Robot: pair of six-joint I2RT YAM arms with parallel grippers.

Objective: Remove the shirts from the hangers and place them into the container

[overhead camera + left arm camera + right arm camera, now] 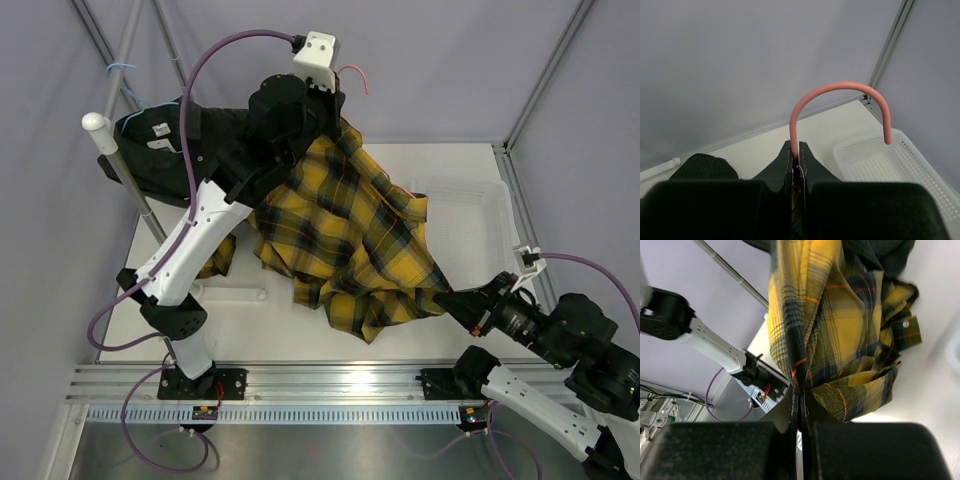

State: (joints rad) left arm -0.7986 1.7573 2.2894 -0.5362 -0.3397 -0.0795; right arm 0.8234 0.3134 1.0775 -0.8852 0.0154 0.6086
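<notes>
Table (270,325), white, carries both arms at its near edge.

Plaid shirt (350,235), yellow and black, is the largest item. It hangs from its top behind the left arm's wrist and spreads down and to the right. Its lower corner is drawn out to a point at the right gripper (452,298).

Black shirt (165,145), with a white neck label, is draped at the grey rail pole (150,212) at far left, touching the plaid cloth.

Container (500,200), a white lattice basket, sits on the table's far right. The plaid shirt covers its left wall in the overhead view. No cloth can be seen inside.

Pink hanger (840,86): its curved hook rises above the left gripper (796,155), the hook's tip pointing down over the basket.

Light blue hanger (122,70): only thin wire shows, above the black shirt's collar.

Left gripper: jaws closed, clamping the pink wire just below the hook.

Right gripper: jaws pressed together, pinching a fold of plaid cloth.
</notes>
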